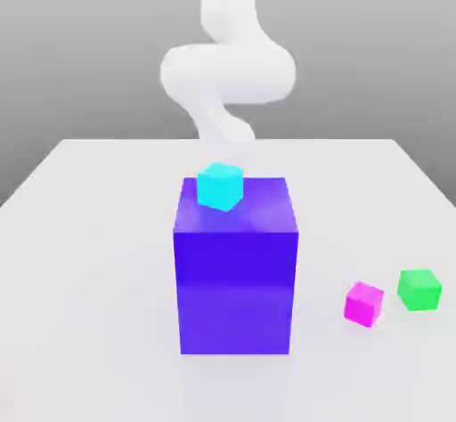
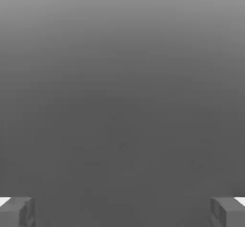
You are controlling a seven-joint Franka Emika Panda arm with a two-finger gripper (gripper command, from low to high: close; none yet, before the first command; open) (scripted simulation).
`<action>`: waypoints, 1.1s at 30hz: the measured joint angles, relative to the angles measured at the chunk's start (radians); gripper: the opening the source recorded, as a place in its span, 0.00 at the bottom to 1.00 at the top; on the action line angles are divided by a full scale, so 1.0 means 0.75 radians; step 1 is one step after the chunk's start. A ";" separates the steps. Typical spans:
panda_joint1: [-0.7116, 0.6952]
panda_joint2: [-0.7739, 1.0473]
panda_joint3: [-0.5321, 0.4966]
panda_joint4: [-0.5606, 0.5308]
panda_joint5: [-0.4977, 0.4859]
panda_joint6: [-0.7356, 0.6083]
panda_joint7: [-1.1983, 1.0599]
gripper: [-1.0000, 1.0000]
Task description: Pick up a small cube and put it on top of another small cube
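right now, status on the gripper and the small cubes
Gripper open, holding nothing. Small cyan cube on top of large purple block. Small magenta cube and small green cube apart on white table.

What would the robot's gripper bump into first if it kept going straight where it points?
Probably nothing soon: past the open gripper the hand view has just plain grey, though depth is hard to judge.
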State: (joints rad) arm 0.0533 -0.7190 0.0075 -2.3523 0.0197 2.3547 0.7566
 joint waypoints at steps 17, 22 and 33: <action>0.444 0.843 0.239 -0.517 0.061 0.560 -0.344 0.50; 0.537 1.088 0.232 -0.601 -0.131 0.732 -0.265 0.50; 0.683 1.355 0.056 -0.554 -0.271 0.945 -0.161 0.00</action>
State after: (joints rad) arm 0.5655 0.2972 0.0497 -2.7681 -0.1837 3.0634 0.6362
